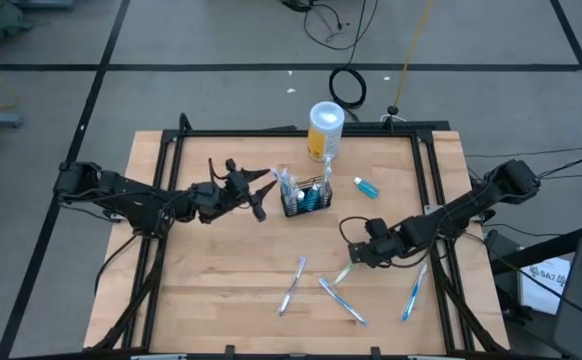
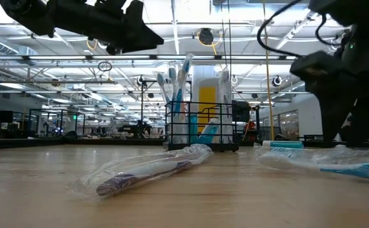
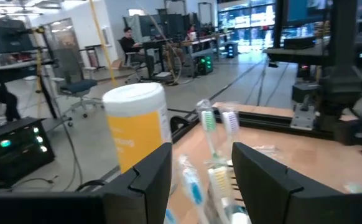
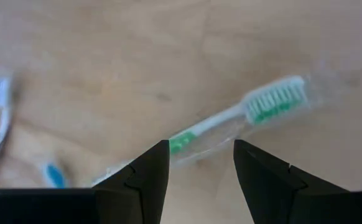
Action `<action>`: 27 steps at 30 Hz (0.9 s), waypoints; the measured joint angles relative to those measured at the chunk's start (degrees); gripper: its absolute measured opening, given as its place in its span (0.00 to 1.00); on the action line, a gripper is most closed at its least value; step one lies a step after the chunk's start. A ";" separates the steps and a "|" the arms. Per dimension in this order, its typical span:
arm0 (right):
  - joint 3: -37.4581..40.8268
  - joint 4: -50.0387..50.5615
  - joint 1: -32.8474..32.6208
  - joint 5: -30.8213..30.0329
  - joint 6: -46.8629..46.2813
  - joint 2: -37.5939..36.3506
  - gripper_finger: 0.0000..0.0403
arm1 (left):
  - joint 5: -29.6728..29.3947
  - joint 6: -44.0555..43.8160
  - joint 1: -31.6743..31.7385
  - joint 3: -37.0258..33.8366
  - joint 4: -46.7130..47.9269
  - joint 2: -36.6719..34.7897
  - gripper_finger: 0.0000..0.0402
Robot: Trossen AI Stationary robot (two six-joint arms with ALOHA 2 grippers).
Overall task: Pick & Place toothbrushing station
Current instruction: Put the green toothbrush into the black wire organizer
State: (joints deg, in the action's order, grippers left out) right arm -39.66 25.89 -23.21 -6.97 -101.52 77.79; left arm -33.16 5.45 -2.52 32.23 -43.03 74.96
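Note:
The black wire-mesh basket (image 1: 306, 198) stands upright near the table's middle, with several toothbrushes standing in it; it also shows in the low view (image 2: 200, 126). My left gripper (image 1: 262, 196) hovers just left of the basket, open and empty; in its wrist view (image 3: 203, 168) the brush heads (image 3: 218, 121) show between its fingers. My right gripper (image 1: 355, 252) is open above a green-and-white wrapped toothbrush (image 4: 243, 115) that lies flat on the table (image 1: 343, 272). Its fingers (image 4: 147, 171) stand on either side of the handle, apart from it.
A white-and-yellow canister (image 1: 326, 128) stands behind the basket at the far edge. A small blue bottle (image 1: 366, 187) lies to the basket's right. Wrapped toothbrushes lie near the front: one purple (image 1: 291, 285), one blue-white (image 1: 342, 300), one blue (image 1: 414, 292). A black frame rail (image 1: 426, 170) edges the table.

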 joint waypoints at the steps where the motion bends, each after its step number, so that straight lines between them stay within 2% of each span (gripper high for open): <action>1: 1.00 -1.24 0.54 0.25 0.05 0.00 0.42 | 0.55 -0.01 -0.01 0.00 0.01 0.00 0.44; 7: 6.92 -8.08 3.59 0.96 0.58 -0.33 0.42 | 3.15 -1.68 -0.17 0.00 0.07 0.00 0.44; 14: 9.62 -7.62 7.23 -0.44 9.45 -0.57 0.41 | 3.73 -1.92 -0.17 -0.02 2.21 0.04 0.44; 18: 9.73 -8.42 8.35 -1.61 13.77 -0.51 0.34 | 3.73 -1.81 -0.17 -0.02 2.54 0.04 0.44; 27: 9.79 -11.80 9.39 -2.87 23.43 -0.47 0.11 | 3.73 -1.73 -0.17 -0.02 2.60 0.04 0.44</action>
State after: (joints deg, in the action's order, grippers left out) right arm -29.87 14.09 -13.82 -9.84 -78.10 77.32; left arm -29.43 3.73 -2.70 32.21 -40.42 75.00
